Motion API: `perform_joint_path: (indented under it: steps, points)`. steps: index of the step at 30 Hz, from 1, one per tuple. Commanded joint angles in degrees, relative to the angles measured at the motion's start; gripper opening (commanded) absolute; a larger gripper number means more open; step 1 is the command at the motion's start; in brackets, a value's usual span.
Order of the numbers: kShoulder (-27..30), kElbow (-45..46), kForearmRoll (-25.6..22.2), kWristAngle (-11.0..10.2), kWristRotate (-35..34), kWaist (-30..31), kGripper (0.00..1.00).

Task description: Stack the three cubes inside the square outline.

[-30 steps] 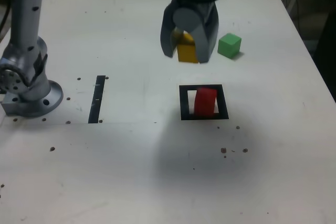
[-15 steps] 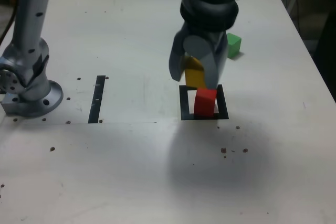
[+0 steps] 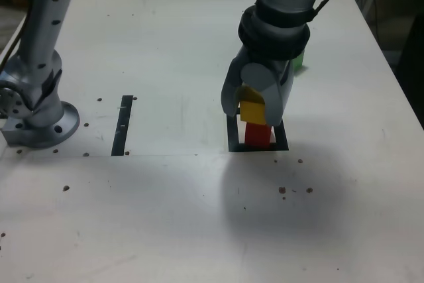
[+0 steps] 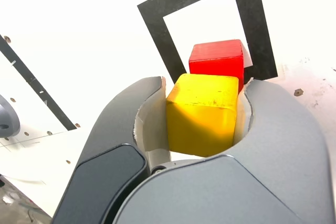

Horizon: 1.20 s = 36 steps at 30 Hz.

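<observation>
Yellow cube: pinched between my pincer's jaws, just above the red cube.
Red cube: stands inside the square outline, my landmark.
Green cube: beyond the outline, mostly hidden behind my arm.
Fit: I judge yellow sits slightly off red's centre.
Doing it well: square the faces over red, lower until they touch, then spread the jaws gently.

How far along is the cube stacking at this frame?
Done: the red cube sits inside the square outline. In hand: the gripper holds the yellow cube between its fingers, directly over the red one; contact can't be judged. Left: releasing it, then adding the green cube, partly hidden behind the arm.
</observation>
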<state>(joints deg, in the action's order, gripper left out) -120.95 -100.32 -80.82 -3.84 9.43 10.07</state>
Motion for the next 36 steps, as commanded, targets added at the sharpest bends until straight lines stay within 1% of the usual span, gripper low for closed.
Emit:
perform_joint_path:
  steps: [1, 4, 11, 18, 23, 25, 30, 32, 34, 36]
  points:
    - [-0.54, -0.31, 0.13, 0.11, -0.11, 0.13, 0.18]
    - [-0.71, -0.36, 0.2, 0.1, -0.11, 0.13, 0.19]
    - [-0.96, -0.73, 0.24, -0.66, -0.11, 0.13, 0.23]
    - [-2.01, -0.85, 0.11, -0.28, 0.26, 0.28, 0.36]
    - [-2.4, -1.25, 0.65, -0.16, 0.33, 0.63, 0.49]
    - [-2.27, -1.3, 0.82, -0.26, 0.33, 0.65, 0.57]
    - [-2.12, -0.95, 1.34, -0.33, 0.33, 0.65, 0.87]
    - [-2.1, -0.87, 1.48, -0.55, 0.33, 0.65, 0.96]
    - [-2.07, -0.82, 1.41, -0.96, 0.28, 0.65, 0.99]
    - [-2.05, -0.71, 1.3, -1.44, 0.2, 0.65, 0.99]
